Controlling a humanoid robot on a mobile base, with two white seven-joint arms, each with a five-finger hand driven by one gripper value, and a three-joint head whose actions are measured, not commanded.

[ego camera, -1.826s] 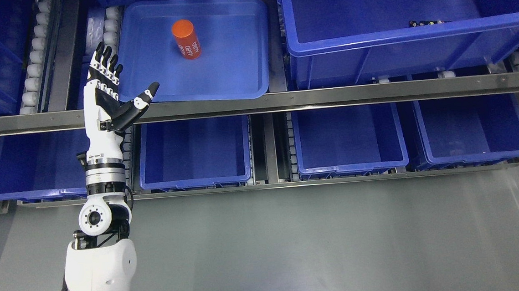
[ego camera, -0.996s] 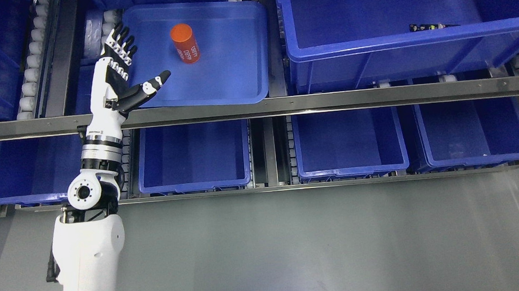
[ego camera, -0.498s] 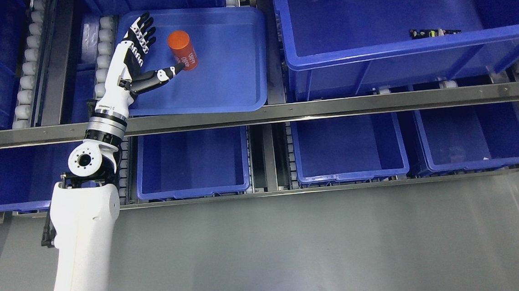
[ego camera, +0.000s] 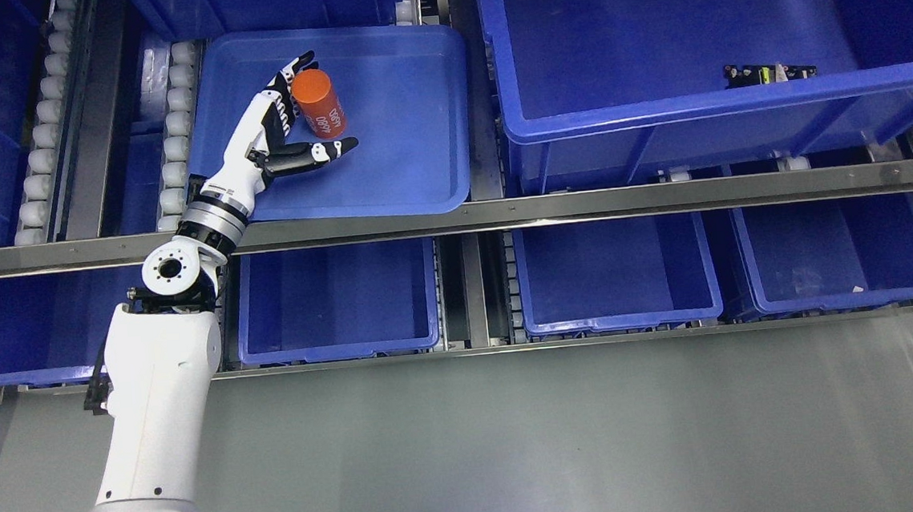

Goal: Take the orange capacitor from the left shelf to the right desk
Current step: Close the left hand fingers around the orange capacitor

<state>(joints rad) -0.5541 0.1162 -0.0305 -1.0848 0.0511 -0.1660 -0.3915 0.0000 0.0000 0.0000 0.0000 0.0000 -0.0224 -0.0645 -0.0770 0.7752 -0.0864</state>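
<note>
My left hand (ego camera: 275, 136) reaches over the steel rail (ego camera: 501, 209) into the shallow blue tray (ego camera: 410, 171). Fingers are spread, not yet closed. The orange capacitor (ego camera: 317, 103) lies between my thumb below and my fingers behind it, at the palm. A large bin (ego camera: 655, 113) sits well to my right.

tray (ego camera: 410, 171): glossy blue plastic | shelf rail (ego camera: 581, 201): brushed metal | orange capacitor (ego camera: 318, 103): smooth, slightly glossy

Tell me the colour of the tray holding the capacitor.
Blue tray, seen in the head view, with the orange capacitor on it.
</note>
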